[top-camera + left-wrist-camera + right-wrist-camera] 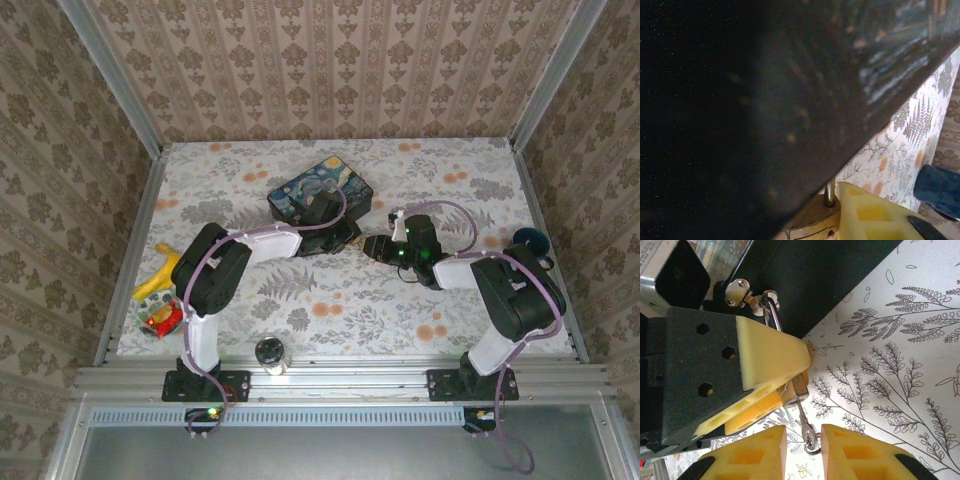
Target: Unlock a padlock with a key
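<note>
The small brass padlock (801,384) hangs by its thin shackle (771,315) from the clasp of the dark-blue starry tin box (320,190). My left gripper (792,385) is shut on the padlock's body, its yellow fingers (767,347) pressed against both sides. In the left wrist view the padlock (812,225) sits under the box wall beside one yellow finger (875,215). The slim key (807,426) sticks out of the padlock's underside, its ring (811,446) dangling. My right gripper (803,450) straddles the key's head with a narrow gap on each side. In the top view both grippers (362,244) meet just in front of the box.
A yellow banana-shaped toy (155,278) and a dish with a red item (162,318) lie at the table's left edge. A glass jar (270,352) stands at the near edge between the arm bases. A dark-blue round object (530,240) sits at the right edge.
</note>
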Robot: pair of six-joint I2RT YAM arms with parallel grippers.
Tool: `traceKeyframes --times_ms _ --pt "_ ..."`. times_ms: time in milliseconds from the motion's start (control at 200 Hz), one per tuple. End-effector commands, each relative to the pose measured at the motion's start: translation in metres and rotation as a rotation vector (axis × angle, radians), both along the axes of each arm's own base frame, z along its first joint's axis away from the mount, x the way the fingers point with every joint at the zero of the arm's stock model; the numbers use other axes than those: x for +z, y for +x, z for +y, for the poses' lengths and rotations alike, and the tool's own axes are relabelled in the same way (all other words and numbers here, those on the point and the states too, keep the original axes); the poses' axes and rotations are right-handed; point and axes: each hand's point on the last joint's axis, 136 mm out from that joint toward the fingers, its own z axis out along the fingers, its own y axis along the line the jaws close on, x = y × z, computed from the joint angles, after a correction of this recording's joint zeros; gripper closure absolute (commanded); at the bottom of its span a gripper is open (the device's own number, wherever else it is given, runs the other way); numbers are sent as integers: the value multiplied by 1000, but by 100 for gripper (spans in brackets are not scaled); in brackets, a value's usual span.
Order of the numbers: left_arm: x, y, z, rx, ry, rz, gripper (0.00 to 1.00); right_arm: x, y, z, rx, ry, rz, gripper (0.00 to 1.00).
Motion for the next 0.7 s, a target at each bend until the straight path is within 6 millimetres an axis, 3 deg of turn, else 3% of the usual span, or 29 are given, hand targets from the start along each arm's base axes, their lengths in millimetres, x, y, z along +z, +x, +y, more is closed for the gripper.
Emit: traceKeyframes --times_ms 0,695 --pt "-51 -49 10 -23 38 294 94 -4 2 0 -3 18 12 74" --pt "-52 -50 9 -26 37 293 95 -8 2 7 11 66 19 82"
